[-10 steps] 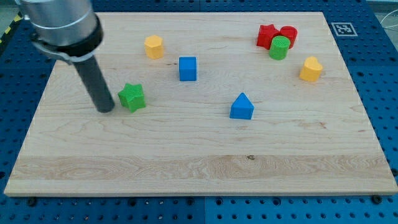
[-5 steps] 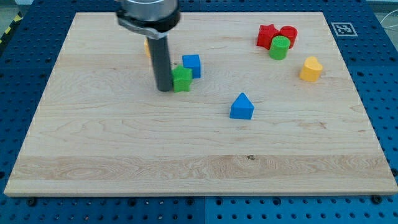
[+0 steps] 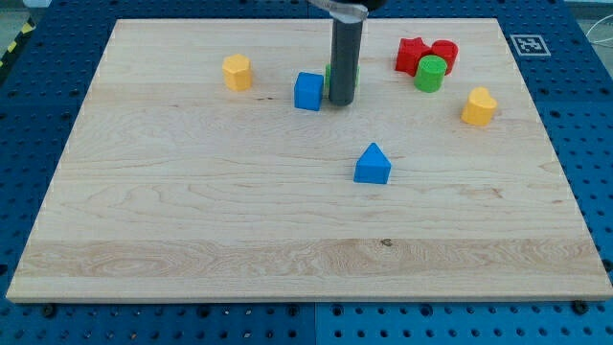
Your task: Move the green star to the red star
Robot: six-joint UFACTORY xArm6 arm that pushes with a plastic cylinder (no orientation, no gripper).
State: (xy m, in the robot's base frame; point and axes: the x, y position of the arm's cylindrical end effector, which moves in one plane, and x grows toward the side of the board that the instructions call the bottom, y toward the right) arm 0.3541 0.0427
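The green star is almost wholly hidden behind my dark rod; only thin green slivers show at the rod's edges. My tip rests on the board just right of the blue cube. The red star lies at the view's top right, well to the right of my tip, with a red cylinder and a green cylinder touching it.
A yellow hexagonal block lies at the upper left. A yellow block lies at the right. A blue house-shaped block lies in the middle. The wooden board has a marker tag at its top right.
My rod has swept from the left to the upper middle, pushing the green star up and right. The blue cube has shifted slightly right.
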